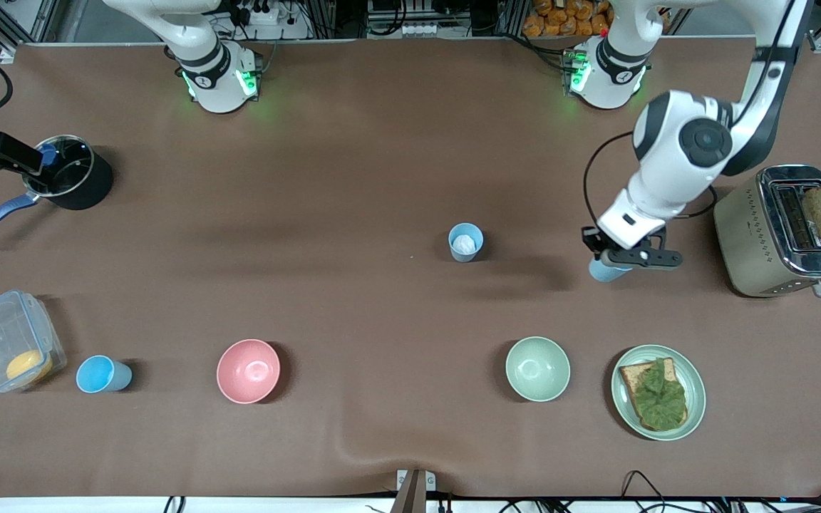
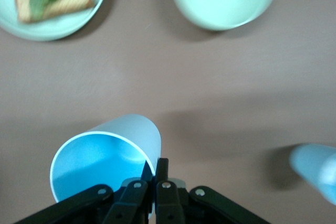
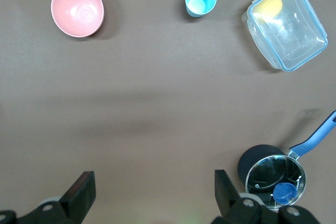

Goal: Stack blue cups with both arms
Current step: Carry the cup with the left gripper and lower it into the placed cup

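Left gripper [image 1: 631, 258], well above the table at the left arm's end, beside the toaster [image 1: 781, 231]: its fingers [image 2: 157, 174] are pinched together on the rim of a blue cup [image 2: 105, 163], one finger inside the wall and one outside. The cup hangs directly under the tool and is largely hidden by it in the front view; its base is clear of the cloth.

Near the tool, toward the front camera, lie the pale green bowl [image 1: 537, 368] and a green plate [image 1: 692, 370] bearing bread and lettuce. Neither belongs to the task.

A second blue cup [image 1: 466, 242], whitish inside, stands upright beside the tool toward the middle of the table, apart from the held cup. It appears as a blur at the edge of the left wrist view.

A third blue cup [image 1: 102, 374] sits well away at the right arm's end, between a clear lidded box [image 1: 10, 340] and the pink bowl [image 1: 248, 370].

Right gripper [image 3: 152, 192]: jaws spread wide and empty, high above the table near a black saucepan [image 3: 273, 174]; this arm waits.

Step in hand, as judged: the grasp of the first cup is just made. The next move calls for carrying it over the whitish cup, aligning the two mouths-up and lowering it squarely, since a rim pinch may let the cup tilt.
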Robot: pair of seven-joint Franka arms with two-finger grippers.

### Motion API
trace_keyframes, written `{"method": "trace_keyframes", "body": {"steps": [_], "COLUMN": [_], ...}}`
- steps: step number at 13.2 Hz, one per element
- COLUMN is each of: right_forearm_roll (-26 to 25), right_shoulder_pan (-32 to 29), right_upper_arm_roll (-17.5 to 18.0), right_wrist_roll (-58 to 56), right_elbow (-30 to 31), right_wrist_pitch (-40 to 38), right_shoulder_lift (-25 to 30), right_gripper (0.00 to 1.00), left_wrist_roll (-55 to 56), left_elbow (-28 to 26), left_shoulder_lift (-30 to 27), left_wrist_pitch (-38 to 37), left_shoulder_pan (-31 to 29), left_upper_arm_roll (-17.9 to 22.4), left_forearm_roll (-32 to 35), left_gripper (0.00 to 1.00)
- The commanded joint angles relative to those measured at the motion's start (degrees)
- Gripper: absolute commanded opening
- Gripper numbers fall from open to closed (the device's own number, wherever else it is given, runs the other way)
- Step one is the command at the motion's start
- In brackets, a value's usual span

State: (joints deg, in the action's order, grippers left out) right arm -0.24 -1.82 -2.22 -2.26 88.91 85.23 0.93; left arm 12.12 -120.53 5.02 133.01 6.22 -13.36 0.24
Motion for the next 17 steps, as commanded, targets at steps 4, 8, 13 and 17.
{"method": "trace_keyframes", "body": {"steps": [4,8,13,17], "right_forearm_roll": [-1.08,-0.99,-0.99,-0.90], "right_shoulder_pan": [-0.47,-0.64,-0.56,-0.56], "right_upper_arm_roll": [0.81,0.72,0.72,0.72], "right_wrist_roll": [-0.02,-0.02,-0.02,-0.02], "right_elbow": [-0.23,-0.14,-0.14,-0.14], "right_wrist_pitch": [-0.16,-0.24,-0.33,-0.42], "right_shoulder_lift": [0.04,0.04,0.04,0.04], "right_gripper": [1.00,1.00,1.00,1.00], "left_wrist_roll": [9.47,19.24,24.61,26.63], "left_elbow": [8.20,13.29,13.30,12.60], "left_shoulder_lift": [3.58,11.05,14.31,14.76], "left_wrist_pitch": [-3.63,-2.76,0.84,1.20], "left_shoulder_pan": [8.96,17.67,20.58,20.50], "left_upper_arm_roll": [-3.60,-3.52,-3.52,-3.52], "left_forearm_roll": [-4.19,-3.40,0.28,1.43], "left_gripper": [0.00,0.00,0.00,0.00]}}
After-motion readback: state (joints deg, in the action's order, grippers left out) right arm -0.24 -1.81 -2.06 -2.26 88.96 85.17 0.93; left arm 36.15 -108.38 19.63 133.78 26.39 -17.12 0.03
